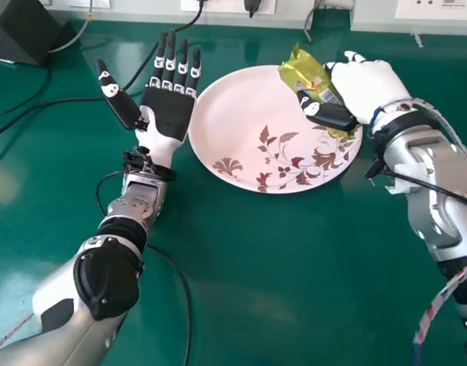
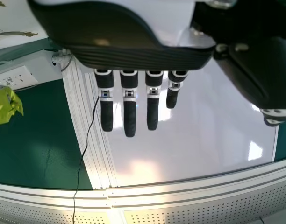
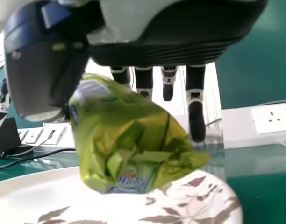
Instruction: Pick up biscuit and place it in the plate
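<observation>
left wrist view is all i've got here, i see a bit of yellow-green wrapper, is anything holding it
Observer: Yes, the head view shows the right hand gripping that biscuit packet, with its thumb pressed against it.

Operator: ok and where is it against the plate

Observer: In the head view it overlaps the far right part of the plate, with its top end sticking out past the rim.
</observation>
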Robot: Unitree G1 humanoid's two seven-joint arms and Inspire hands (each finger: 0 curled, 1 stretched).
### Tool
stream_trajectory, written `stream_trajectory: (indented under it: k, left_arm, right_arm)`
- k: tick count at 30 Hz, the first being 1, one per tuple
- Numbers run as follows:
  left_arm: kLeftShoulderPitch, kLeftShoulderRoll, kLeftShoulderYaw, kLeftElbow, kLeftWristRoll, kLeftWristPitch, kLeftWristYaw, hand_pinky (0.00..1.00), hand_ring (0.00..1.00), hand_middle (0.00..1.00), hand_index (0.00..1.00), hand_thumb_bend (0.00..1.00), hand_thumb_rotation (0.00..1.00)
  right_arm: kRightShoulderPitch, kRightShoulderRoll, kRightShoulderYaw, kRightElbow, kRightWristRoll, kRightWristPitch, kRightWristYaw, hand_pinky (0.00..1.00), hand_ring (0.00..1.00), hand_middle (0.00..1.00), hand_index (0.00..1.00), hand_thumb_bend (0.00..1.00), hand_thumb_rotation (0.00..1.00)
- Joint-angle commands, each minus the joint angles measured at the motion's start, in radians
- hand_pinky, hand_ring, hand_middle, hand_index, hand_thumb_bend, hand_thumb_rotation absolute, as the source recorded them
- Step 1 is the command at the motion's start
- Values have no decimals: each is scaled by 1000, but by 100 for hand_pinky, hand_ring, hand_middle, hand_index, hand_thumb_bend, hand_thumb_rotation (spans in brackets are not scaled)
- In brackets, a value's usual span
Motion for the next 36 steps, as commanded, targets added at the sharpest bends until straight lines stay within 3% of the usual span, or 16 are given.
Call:
stream_trajectory:
  k: [1, 36]
  left_arm:
    - [26, -10, -7, 11, 7, 2, 0, 69, 73, 83, 100, 96, 46]
    - [25, -8, -4, 10, 5, 20, -43, 70, 73, 83, 100, 96, 46]
  right_arm:
    - [-24, 8, 10, 10, 4, -6, -16, 30, 45, 47, 47, 50, 0]
    - [-102, 77, 122, 222, -6, 12, -22, 32, 45, 48, 47, 51, 0]
